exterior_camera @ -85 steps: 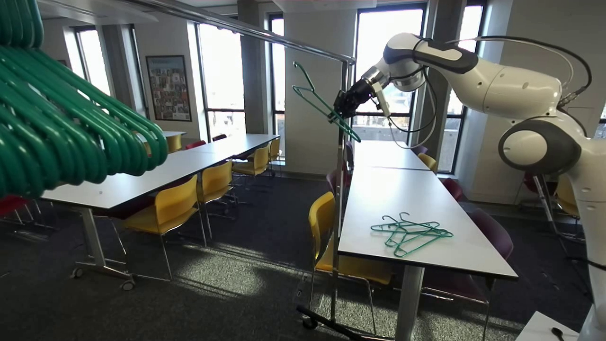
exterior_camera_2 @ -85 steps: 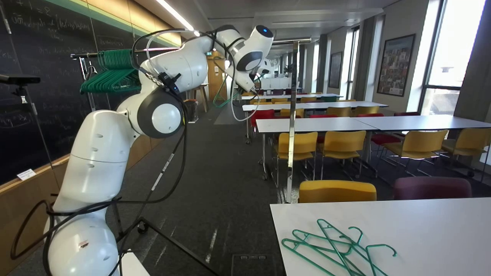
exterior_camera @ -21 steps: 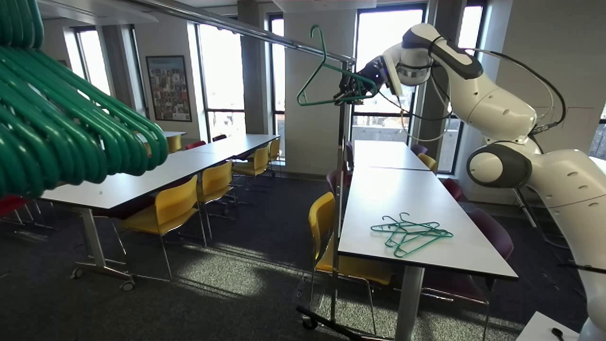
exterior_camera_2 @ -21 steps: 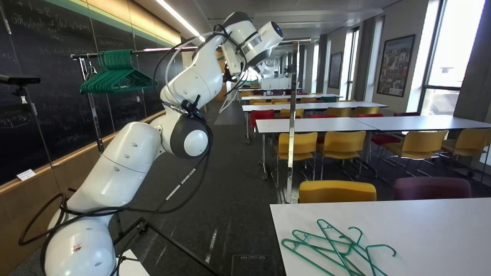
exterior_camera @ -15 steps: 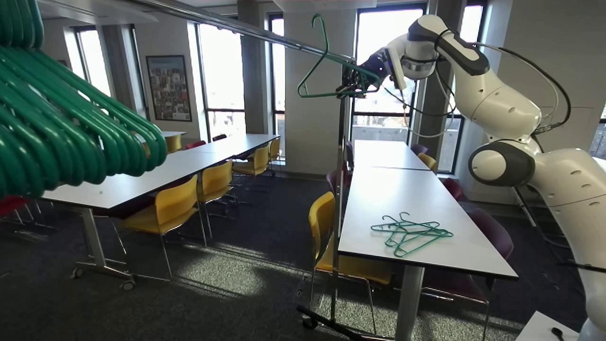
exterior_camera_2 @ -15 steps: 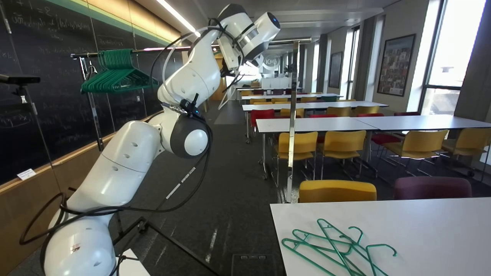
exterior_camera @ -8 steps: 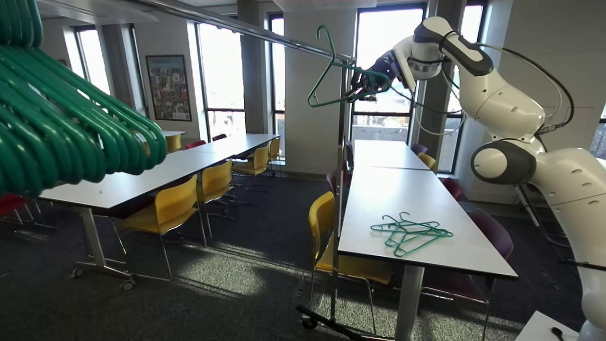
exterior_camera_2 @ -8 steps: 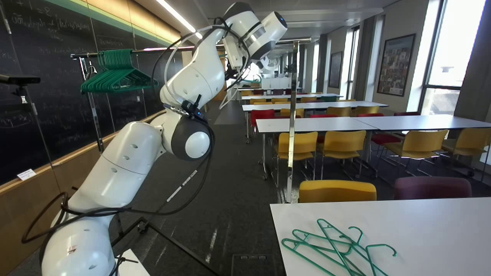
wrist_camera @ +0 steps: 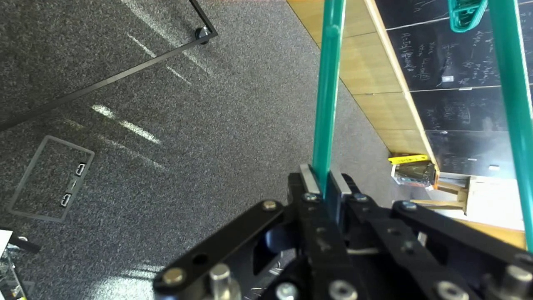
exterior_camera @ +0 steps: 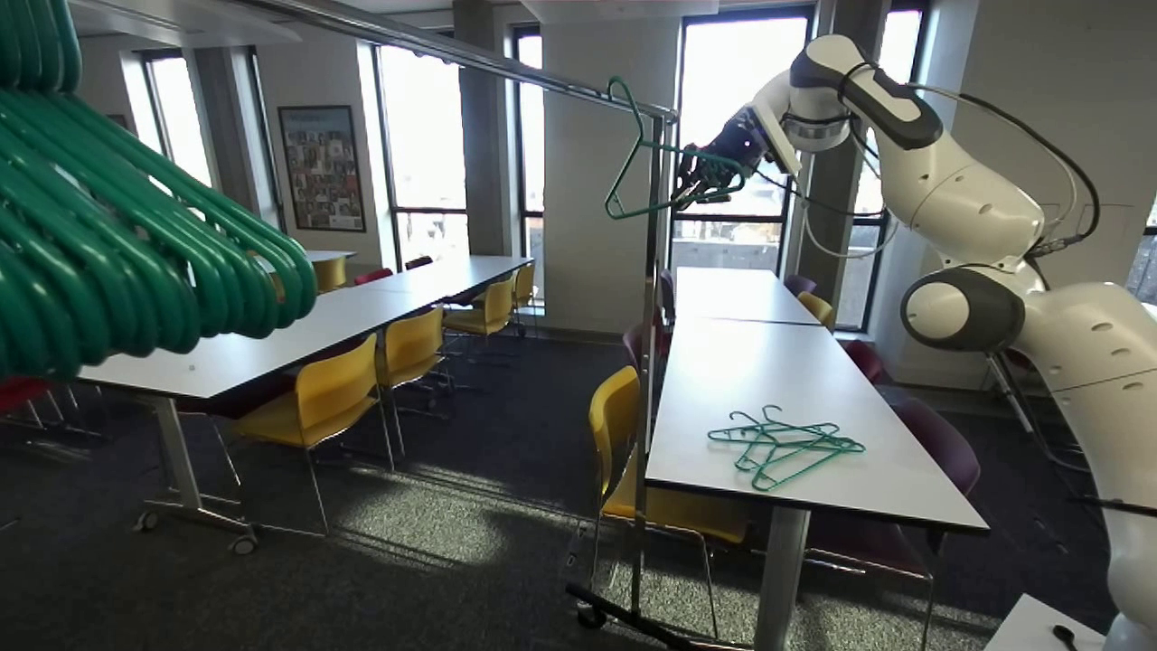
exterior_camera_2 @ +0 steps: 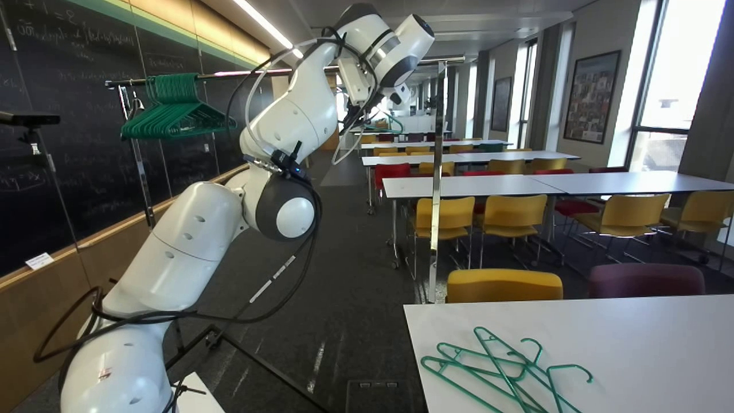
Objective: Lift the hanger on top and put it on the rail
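Observation:
My gripper is shut on a green plastic hanger near the end of the metal rail. In the wrist view the gripper pinches one bar of the hanger; a second bar crosses at the right. The hanger is slightly tilted, hook up. Its hook overlaps the rail in an exterior view; I cannot tell whether it is over the rail. The arm partly hides the hanger in an exterior view. Several green hangers lie on the white table.
Many green hangers hang at the rail's far end, also seen in an exterior view. The rack's upright post stands just below the held hanger. A yellow chair stands beside the post. Cables loop along the arm.
Since 5.7 s ago the hanger has risen and turned more upright. In the last second it came down and slightly right in an exterior view, its hook dropping from above the rail to rail height.

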Controlling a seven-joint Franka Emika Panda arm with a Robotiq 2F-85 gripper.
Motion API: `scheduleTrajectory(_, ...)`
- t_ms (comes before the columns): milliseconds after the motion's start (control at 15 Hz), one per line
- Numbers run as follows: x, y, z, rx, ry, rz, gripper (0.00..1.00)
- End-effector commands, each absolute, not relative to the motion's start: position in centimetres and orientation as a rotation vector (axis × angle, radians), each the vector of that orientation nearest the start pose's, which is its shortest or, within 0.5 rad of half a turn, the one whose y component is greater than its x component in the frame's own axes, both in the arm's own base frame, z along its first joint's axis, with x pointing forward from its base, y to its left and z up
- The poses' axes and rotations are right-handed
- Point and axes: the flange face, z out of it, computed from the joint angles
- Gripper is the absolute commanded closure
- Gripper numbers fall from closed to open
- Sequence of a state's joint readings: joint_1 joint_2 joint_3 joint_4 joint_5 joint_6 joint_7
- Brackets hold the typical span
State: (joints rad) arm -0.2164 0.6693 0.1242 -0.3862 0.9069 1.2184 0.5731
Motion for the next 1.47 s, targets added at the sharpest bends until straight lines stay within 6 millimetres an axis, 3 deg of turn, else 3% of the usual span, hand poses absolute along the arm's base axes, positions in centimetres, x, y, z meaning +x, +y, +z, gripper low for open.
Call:
scheduleTrajectory(0,62.5,-0.8,76.5,-2.247,0.255,-0.021,0.98)
scheduleTrajectory(267,62.2,-0.2,77.4,-2.273,0.172,-0.098,0.98)
scheduleTrajectory(333,63.1,0.7,76.7,-2.279,0.146,-0.122,0.98)
scheduleTrajectory(733,63.6,3.0,77.6,-2.277,0.129,-0.218,0.98)
scheduleTrajectory(1400,63.2,5.0,78.3,-2.214,0.101,-0.174,0.98)
